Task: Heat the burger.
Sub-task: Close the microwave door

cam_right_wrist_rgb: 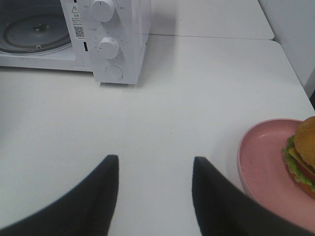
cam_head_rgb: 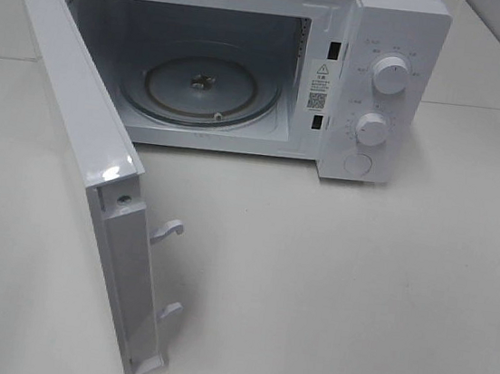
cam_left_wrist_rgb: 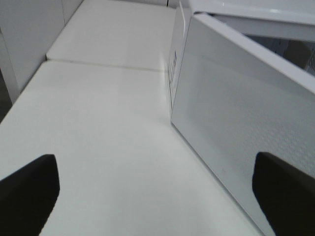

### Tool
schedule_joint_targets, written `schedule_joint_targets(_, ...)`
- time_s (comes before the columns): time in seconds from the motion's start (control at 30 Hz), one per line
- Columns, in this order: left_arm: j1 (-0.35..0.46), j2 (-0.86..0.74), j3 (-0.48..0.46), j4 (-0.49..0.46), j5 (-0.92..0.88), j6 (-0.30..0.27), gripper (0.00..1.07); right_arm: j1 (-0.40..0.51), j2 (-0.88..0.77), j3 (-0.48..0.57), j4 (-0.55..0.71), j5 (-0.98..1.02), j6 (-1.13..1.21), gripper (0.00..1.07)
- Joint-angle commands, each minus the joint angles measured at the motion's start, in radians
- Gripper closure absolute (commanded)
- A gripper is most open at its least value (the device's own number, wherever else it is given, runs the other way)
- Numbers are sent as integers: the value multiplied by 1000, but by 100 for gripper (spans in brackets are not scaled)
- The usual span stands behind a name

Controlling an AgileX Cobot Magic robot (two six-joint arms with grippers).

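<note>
The burger (cam_right_wrist_rgb: 304, 150), with a tan bun and green and yellow filling, lies on a round pink plate (cam_right_wrist_rgb: 261, 160); both show only at the edge of the right wrist view. My right gripper (cam_right_wrist_rgb: 155, 160) hovers over bare table beside the plate, open with nothing between its dark fingers. The white microwave (cam_head_rgb: 391, 40) stands at the back with its door (cam_head_rgb: 75, 129) swung wide open, and its glass turntable (cam_head_rgb: 198, 89) is bare. My left gripper (cam_left_wrist_rgb: 155, 162) is open wide over the table, close to the outer face of the door (cam_left_wrist_rgb: 236, 123). Neither gripper shows in the high view.
Two white knobs (cam_head_rgb: 391, 75) and a round button sit on the microwave's right panel. The open door juts toward the table's front left, its latch hooks (cam_head_rgb: 170, 228) sticking out. A white wall borders the table on the far right (cam_right_wrist_rgb: 295, 29).
</note>
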Motion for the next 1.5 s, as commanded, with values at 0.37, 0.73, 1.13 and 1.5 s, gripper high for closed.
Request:
schedule_joint_targets(0.37, -4, 360, 99, 34, -532, 96, 50, -2, -26, 7, 1, -9, -5, 59)
schedule_joint_targets(0.73, -4, 671, 216, 0, -935, 81, 107, -2, -26, 7, 1, -9, -5, 59)
schedule_joint_targets(1.13, -5, 1027, 216, 164, -1359, 3, 107, -2, -26, 7, 1, -9, -5, 59)
schedule_joint_targets(1.5, -5, 1288, 216, 480, -1649, -146, 107, -2, -26, 7, 1, -9, -5, 59)
